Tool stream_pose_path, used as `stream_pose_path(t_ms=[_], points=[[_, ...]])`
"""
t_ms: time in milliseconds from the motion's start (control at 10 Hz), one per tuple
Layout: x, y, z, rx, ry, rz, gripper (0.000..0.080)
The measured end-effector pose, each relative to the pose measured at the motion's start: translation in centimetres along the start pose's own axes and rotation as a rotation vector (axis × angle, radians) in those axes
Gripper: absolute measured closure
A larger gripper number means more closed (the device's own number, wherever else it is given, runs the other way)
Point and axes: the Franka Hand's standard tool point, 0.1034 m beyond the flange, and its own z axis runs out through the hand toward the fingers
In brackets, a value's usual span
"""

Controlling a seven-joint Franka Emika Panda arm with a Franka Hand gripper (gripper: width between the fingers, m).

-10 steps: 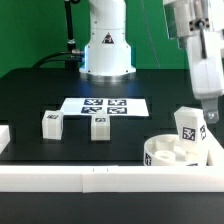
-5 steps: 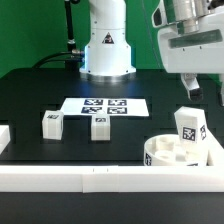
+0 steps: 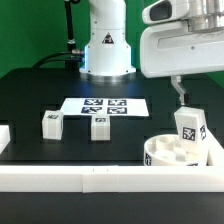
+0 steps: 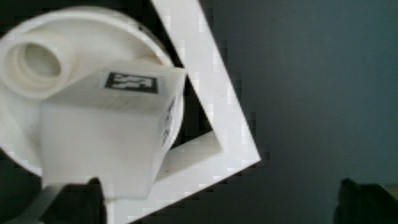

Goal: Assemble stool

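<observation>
The white round seat disc (image 3: 163, 156) lies in the front corner on the exterior view's right, against the border bars. One tagged leg (image 3: 189, 131) stands in it, tilted slightly. Two other tagged legs (image 3: 52, 123) (image 3: 99, 126) stand on the black table further to the exterior view's left. My gripper (image 3: 205, 96) hangs open and empty above the seat, apart from the standing leg; one finger (image 3: 180, 92) shows. In the wrist view the seat (image 4: 50, 120) and leg (image 4: 134, 85) lie below the wide-open gripper (image 4: 222, 205).
The marker board (image 3: 105, 105) lies flat mid-table behind the two loose legs. White border bars (image 3: 90, 178) run along the front and meet in a corner (image 4: 210, 110) by the seat. The robot base (image 3: 107, 45) stands at the back.
The gripper has risen and turned, moving up and away from the standing leg. The leg stays in the seat. The other legs have not moved.
</observation>
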Motion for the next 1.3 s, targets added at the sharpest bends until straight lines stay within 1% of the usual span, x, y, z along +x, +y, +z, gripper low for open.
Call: stream_pose_path(t_ms=[200, 300, 400, 500, 600, 800, 900, 1000, 1200, 1300], points=[[0.1, 0.1, 0.0, -0.004, 0.001, -0.226, 0.015], [0.1, 0.3, 0.1, -0.012, 0.001, -0.376, 0.015], [0.0, 0.5, 0.5, -0.03, -0.002, -0.602, 0.015], [0.1, 0.7, 0.7, -0.039, -0.01, -0.756, 0.015], [0.1, 0.8, 0.8, -0.049, -0.015, -0.891, 0.015], [0.2, 1.1, 0.9, -0.059, -0.022, -1.058, 0.015], [0.2, 1.2, 0.9, -0.063, -0.025, -1.097, 0.015], [-0.2, 1.2, 1.0, -0.06, -0.053, -1.065, 0.015], [-0.1, 1.6, 1.2, -0.063, -0.056, -1.07, 0.015], [-1.1, 1.9, 1.4, -0.091, -0.168, -1.071, 0.015]])
